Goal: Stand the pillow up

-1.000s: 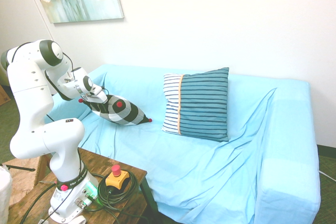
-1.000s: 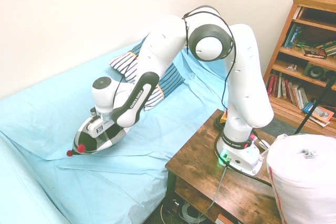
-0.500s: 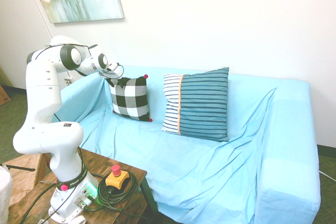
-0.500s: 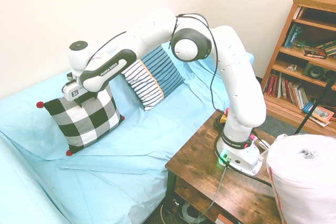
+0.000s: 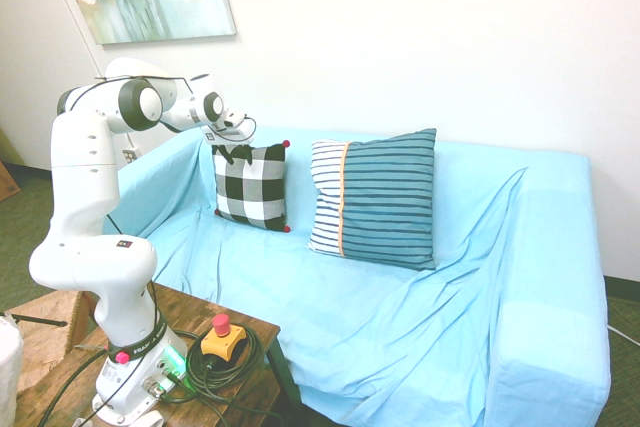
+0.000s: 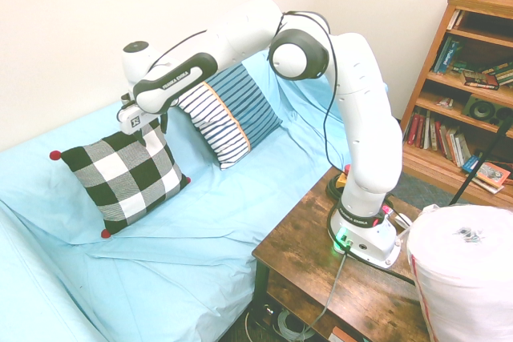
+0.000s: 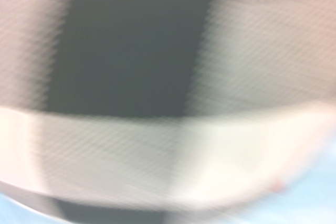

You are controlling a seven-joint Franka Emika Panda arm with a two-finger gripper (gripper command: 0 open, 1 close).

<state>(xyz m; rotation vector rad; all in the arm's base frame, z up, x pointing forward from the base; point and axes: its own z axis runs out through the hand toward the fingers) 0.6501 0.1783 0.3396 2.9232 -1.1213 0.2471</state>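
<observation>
The black-and-white check pillow [image 5: 250, 187] with red pom-poms stands upright on the light blue sofa [image 5: 420, 317], leaning against the backrest. From the other side the pillow [image 6: 124, 174] looks tilted like a diamond, one corner resting on the seat. My gripper [image 5: 233, 144] sits at its top edge, shut on the fabric there, and the edge peaks slightly under it. In the second exterior view the gripper [image 6: 152, 127] covers the pillow's upper corner. The wrist view is filled by blurred check fabric [image 7: 131, 77].
A larger teal-and-white striped pillow [image 5: 380, 197] with an orange line leans on the backrest just beside the check one. A wooden side table [image 6: 304, 254] stands in front of the sofa. A bookshelf [image 6: 473, 78] and a white roll [image 6: 473, 270] are off to one side.
A second ago the pillow hung low and flat from my gripper near the seat. It was then lifted and turned upright against the backrest, and has shifted slightly toward the striped pillow.
</observation>
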